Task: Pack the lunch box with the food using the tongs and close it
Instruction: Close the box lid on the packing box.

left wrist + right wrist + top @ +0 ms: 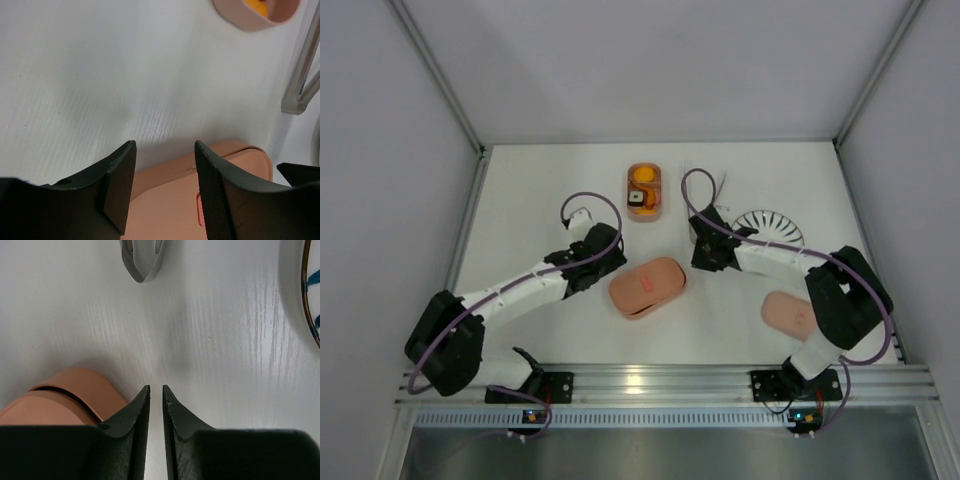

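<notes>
Centrally, the closed salmon-pink oval plastic lunch box (647,287) sits between two arms.
Left gripper (165,150) spread over its edge; right gripper (155,390) nearly pressed together, empty, just beside the box.

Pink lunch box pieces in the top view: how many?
3: open tray with food, far centre; closed box mid-table; flat piece beside the right arm. Others may be hidden.
</notes>
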